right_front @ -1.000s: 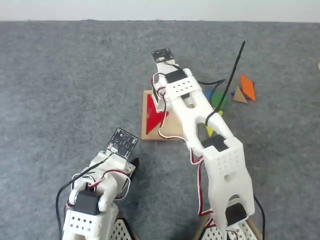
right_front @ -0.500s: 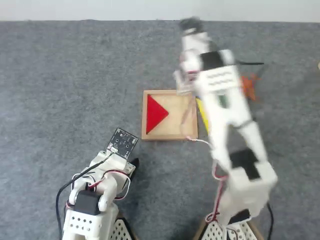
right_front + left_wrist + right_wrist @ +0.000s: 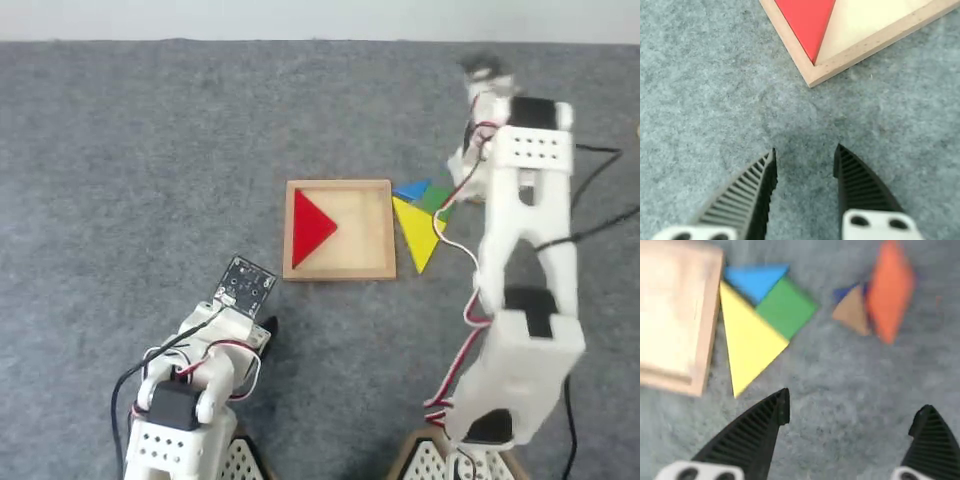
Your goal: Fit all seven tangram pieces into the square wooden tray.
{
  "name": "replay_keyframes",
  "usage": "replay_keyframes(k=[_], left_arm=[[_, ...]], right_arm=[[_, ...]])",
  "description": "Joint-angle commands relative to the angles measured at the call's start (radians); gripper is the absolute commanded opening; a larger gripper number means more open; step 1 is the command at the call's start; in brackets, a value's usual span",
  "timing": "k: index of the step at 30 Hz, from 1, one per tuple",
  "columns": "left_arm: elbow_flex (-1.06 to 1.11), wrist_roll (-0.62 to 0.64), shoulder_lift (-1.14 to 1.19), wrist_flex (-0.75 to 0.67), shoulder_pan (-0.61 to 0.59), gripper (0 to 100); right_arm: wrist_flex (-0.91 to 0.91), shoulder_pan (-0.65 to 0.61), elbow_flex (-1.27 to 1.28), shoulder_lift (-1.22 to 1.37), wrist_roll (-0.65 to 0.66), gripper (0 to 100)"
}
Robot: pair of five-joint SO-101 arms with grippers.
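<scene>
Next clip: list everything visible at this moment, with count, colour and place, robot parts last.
tray: one, pale wood, mid-mat
red triangle: one, red, inside the tray, along its left side in the high view
yellow triangle: one, yellow, on the mat against the tray's right side
blue triangle: one, blue, beside the yellow triangle
green square: one, green, beside the blue and yellow triangles
tan triangle: one, tan, beside the orange piece
orange parallelogram: one, orange, farthest from the tray
dark blue piece: one, mostly hidden by the tan triangle
mat: one, grey
left end effector: open, near a tray corner
right end effector: open, above the loose pieces
</scene>
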Motion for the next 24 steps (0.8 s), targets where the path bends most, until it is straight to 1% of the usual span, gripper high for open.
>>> replay_keyframes(k=[1,7,11,14,16,19,24], left_arm=[[-0.013,0.008,-0.02,0.006,0.006,18],[-0.013,0.008,-0.02,0.006,0.006,18],[-0.013,0.008,-0.02,0.006,0.006,18],[-0.013,0.008,-0.02,0.006,0.006,18],[-0.013,0.008,-0.02,0.006,0.006,18],[-0.013,0.008,-0.02,0.006,0.006,18],[-0.013,0.008,-0.02,0.006,0.006,18]], right_arm=[[-0.002,-0.028,-0.018,0.05,0.126,38.4],[-0.012,-0.025,-0.018,0.124,0.275,38.6],[-0.012,-0.058,-0.002,0.124,0.321,38.7],[-0.019,-0.11,0.049,0.102,0.345,38.7],[-0.019,-0.147,0.091,0.071,0.339,38.7],[-0.031,-0.197,0.181,-0.024,0.334,38.5],[-0.122,-0.2,0.442,-0.341,0.296,38.5]])
